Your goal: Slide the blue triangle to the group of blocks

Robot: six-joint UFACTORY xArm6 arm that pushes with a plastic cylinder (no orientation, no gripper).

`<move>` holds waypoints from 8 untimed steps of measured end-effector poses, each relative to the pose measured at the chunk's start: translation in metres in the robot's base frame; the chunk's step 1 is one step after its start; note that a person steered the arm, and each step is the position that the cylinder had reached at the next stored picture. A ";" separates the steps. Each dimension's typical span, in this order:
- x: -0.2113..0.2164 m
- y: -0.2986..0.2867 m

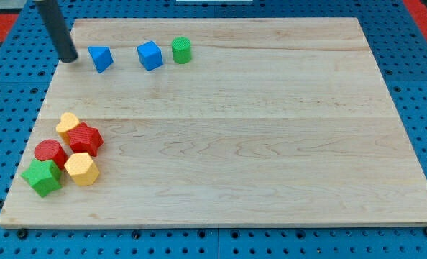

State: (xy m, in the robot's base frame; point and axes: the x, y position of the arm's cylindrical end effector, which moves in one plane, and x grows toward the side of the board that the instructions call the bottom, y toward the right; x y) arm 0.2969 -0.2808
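- So our tip [69, 57] sits right at the board's top left corner, just off the blue triangle [100, 59], on its left side with a sliver of bare wood between. No jaws on this rig, just a plain rod, so nothing to open or close, and it isn't touching any block as far as we can tell.
- The blue triangle is near the top edge, left part of the wooden board [271, 144]. A blue cube [149, 55] and a green cylinder [182, 50] sit further along that same edge, toward the top right.
- The group we're aiming for is down by the bottom left corner: yellow block [68, 124], red star-ish block [85, 138], red cylinder [50, 152], another yellow block [82, 168] and a green block [42, 176], all bunched up and touching.
- We'd call this the approach step; the push hasn't started.
- Next move, we reckon: get our tip round to the triangle's top-edge side, slightly right, then shove it down toward that bottom left cluster. From where we are now a push would just send it along the top edge into the blue cube.
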 end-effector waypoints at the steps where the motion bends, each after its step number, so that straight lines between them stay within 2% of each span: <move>1: -0.034 0.056; 2: 0.031 0.101; 3: 0.086 0.079; 6: 0.033 0.056; 7: 0.027 0.015; 8: 0.068 0.023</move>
